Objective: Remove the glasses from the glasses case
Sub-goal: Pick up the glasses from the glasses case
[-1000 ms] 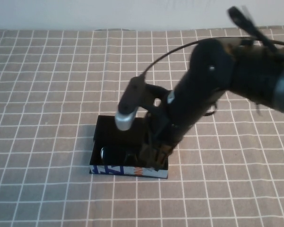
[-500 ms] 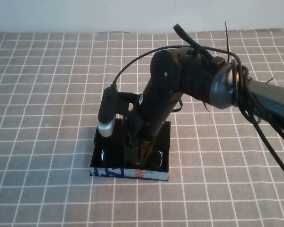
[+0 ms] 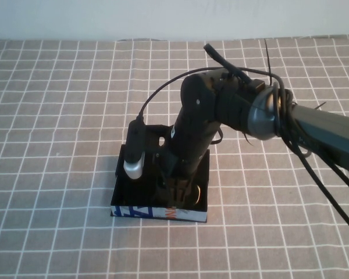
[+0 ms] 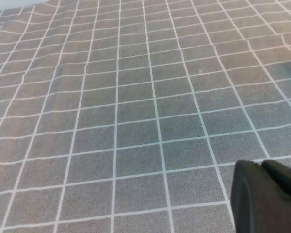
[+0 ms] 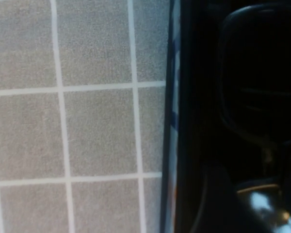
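Right gripper (image 3: 175, 192) in one glasses case (image 3: 157, 213), left gripper (image 4: 266, 196) apart

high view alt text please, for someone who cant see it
The right pincer reaches down into the open glasses case on a grey checked tablecloth, over the glasses inside. The left pincer is out of this view.

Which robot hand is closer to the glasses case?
The right one. The right gripper reaches down into the open glasses case, right by the glasses. The left gripper is out of the high view, over bare checked cloth, with no case near it.
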You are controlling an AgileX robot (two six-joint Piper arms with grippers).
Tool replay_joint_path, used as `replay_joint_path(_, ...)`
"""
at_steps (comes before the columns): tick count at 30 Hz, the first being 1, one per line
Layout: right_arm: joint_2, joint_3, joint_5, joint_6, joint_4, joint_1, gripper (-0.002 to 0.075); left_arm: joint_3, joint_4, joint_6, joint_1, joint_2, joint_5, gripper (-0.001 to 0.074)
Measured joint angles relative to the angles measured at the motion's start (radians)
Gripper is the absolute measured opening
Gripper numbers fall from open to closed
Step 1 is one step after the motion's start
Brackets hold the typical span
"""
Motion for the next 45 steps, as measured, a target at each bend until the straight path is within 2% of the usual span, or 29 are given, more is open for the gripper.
replay_joint_path(13,0.007,-0.004,-0.042,0.000,0.000,0.000,0.0277,0.000,0.000,0.000,0.000,0.000,0.000,-0.0004)
replay_joint_path(21,0.007,-0.004,-0.049,-0.001,-0.008,0.000,0.0358,0.000,0.000,0.000,0.000,0.000,0.000,-0.0004)
replay_joint_path(31,0.024,-0.004,-0.049,-0.001,-0.016,0.000,0.0360,0.000,0.000,0.000,0.000,0.000,0.000,-0.0004)
replay_joint_path(38,0.032,-0.004,-0.039,-0.001,-0.016,0.000,0.0271,0.000,0.000,0.000,0.000,0.000,0.000,-0.0004)
replay_joint_path(45,0.025,-0.004,-0.051,-0.001,-0.016,0.000,0.0047,0.000,0.000,0.000,0.000,0.000,0.000,-0.0004)
